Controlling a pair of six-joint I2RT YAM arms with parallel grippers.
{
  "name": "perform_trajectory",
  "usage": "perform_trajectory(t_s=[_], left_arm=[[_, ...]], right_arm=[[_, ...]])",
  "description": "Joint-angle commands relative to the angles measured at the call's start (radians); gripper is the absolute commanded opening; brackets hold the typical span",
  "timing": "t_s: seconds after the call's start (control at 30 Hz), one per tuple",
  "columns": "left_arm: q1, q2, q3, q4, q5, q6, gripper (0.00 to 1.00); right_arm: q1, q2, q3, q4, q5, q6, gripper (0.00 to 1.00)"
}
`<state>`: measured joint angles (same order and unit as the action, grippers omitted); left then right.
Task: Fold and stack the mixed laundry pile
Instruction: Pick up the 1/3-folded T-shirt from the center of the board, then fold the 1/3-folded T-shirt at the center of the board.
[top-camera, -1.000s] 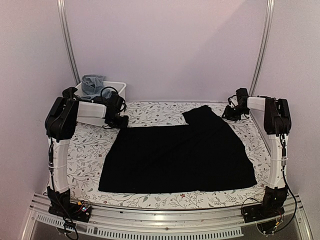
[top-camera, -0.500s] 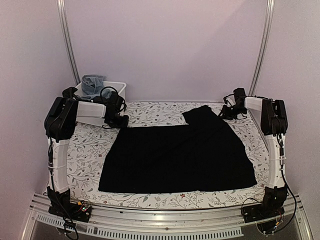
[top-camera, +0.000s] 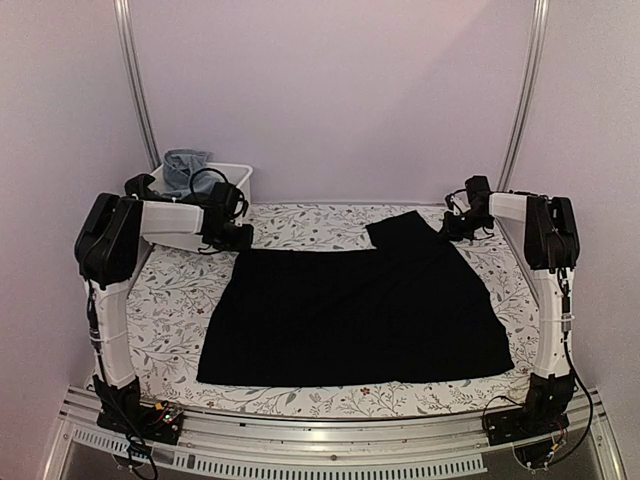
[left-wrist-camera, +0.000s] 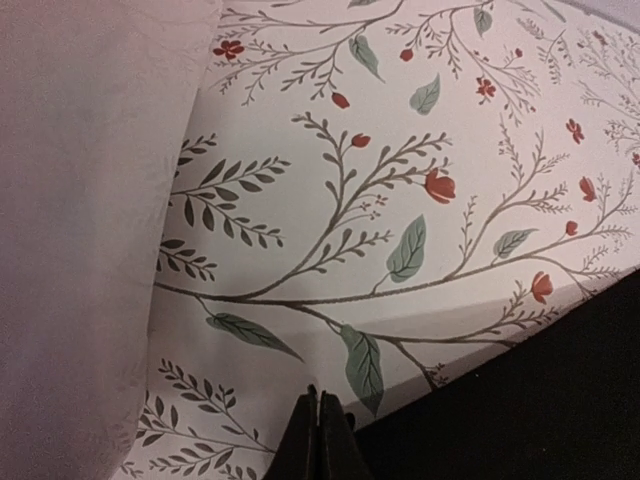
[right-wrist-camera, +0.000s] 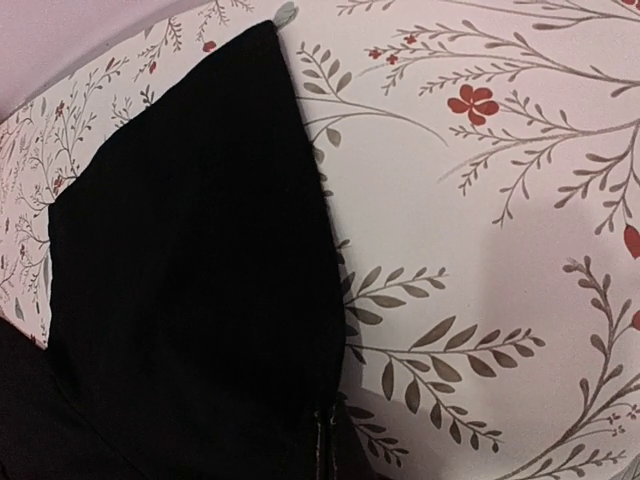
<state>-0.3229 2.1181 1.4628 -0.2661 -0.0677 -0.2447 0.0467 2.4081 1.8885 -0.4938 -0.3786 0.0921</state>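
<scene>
A large black cloth (top-camera: 350, 320) lies spread on the flowered table (top-camera: 170, 300), with a flap folded over at its far right. My left gripper (top-camera: 238, 240) is shut at the cloth's far left corner. In the left wrist view its tips (left-wrist-camera: 318, 415) press together and the cloth (left-wrist-camera: 540, 400) meets them on the right, its edge raised a little. At the flap's right edge my right gripper (top-camera: 448, 228) is shut on the cloth. The right wrist view shows that gripper (right-wrist-camera: 323, 435) closed on the edge of the black cloth (right-wrist-camera: 180, 280). Light blue denim jeans (top-camera: 185, 168) lie in the bin.
A white plastic bin (top-camera: 238, 176) stands at the back left, just behind my left gripper; its wall (left-wrist-camera: 80, 200) fills the left of the left wrist view. Metal frame posts rise at both back corners. Walls close in on both sides.
My right gripper has closed on the flap's edge. The left arm has shifted slightly back and left, and the cloth's far left corner has moved back with it.
</scene>
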Motion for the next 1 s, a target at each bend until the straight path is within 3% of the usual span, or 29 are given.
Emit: perform_trajectory(t_s=[0.0, 0.47, 0.97], left_arm=[[0.007, -0.060, -0.030, 0.041, 0.003, -0.007, 0.00], [-0.014, -0.165, -0.144, 0.116, -0.031, 0.004, 0.00], [-0.088, -0.365, -0.394, 0.196, -0.108, 0.012, 0.00]], right_arm=[[0.004, -0.131, -0.043, 0.039, 0.009, 0.026, 0.00], [0.004, -0.254, -0.195, 0.079, 0.007, 0.048, 0.00], [0.004, -0.568, -0.568, 0.205, -0.008, 0.101, 0.00]])
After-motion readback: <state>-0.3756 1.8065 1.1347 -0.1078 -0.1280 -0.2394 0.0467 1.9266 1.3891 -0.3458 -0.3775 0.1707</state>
